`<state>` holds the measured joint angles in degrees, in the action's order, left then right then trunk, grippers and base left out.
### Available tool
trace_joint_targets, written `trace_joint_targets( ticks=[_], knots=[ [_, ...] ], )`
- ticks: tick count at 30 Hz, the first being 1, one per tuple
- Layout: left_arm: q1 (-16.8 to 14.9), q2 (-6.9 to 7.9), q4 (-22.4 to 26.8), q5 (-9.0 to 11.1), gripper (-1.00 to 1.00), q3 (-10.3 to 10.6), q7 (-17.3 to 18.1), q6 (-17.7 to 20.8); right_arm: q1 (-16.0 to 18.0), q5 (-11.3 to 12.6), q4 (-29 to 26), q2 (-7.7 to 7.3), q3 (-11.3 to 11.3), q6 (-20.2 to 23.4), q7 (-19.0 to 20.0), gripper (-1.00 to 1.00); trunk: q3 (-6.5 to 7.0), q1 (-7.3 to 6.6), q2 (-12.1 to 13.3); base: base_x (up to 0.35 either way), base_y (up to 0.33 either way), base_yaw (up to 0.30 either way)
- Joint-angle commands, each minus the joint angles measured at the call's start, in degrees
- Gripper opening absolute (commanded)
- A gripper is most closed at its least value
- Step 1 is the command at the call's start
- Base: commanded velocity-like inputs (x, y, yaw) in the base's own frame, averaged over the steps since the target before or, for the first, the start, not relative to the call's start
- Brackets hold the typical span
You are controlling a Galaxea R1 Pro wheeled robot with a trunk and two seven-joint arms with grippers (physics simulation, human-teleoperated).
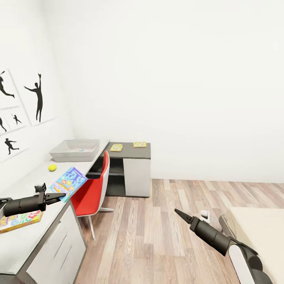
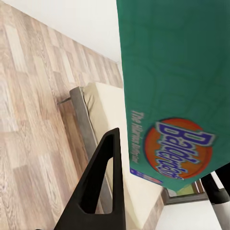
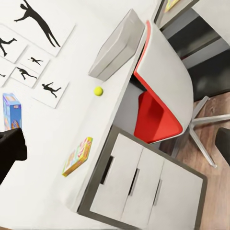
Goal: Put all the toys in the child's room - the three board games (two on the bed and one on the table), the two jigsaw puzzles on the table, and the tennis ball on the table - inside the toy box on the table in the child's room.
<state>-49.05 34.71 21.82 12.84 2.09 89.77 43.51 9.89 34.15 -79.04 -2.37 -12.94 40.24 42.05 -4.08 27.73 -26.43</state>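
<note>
toy box (image 1: 63, 153) on table (image 1: 27, 236) – small colourful item inside, left claw (image 1: 59, 196) gripping board game (image 1: 70, 182)

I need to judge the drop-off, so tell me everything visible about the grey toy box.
The toy box is a pale grey rectangular tray with low, slightly flared walls and an open top, plastic-looking. It sits flat at the far end of the table, close to the wall. Something small and colourful lies inside; what it is cannot be told. The tennis ball lies just before it, apart. No end effector touches it.

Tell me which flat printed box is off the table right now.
The blue board game, pinched in the left gripper above the table. The colourful box beside that arm lies flat.
</note>
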Motion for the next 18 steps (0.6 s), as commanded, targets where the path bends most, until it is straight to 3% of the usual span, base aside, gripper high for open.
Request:
trace_joint_targets(
  ticks=[1, 9, 18],
  knots=[
    [-0.08, 0.02, -0.03, 0.08, -1.00, 0.20, 0.23, 0.61, 0.04, 0.21, -0.01, 0.00, -0.07, 0.37, 0.05, 1.00, 0.13, -0.19, 0.31, 0.000, 0.000, 0.207],
    [-0.08, -0.45, -0.03, 0.08, -1.00, 0.23, 0.23, 0.61, 0.04, 0.21, 0.15, -0.05, -0.07, 0.37, 0.08, 1.00, 2.12, -1.95, 3.51, 0.000, 0.000, 0.210],
    [-0.08, -0.75, -0.03, 0.01, -1.00, 0.23, 0.23, 0.93, 0.04, 0.21, 0.07, -0.11, -0.07, 0.38, 0.16, 1.00, 2.74, -1.95, 3.52, 0.000, 0.000, 0.212]
  ],
)
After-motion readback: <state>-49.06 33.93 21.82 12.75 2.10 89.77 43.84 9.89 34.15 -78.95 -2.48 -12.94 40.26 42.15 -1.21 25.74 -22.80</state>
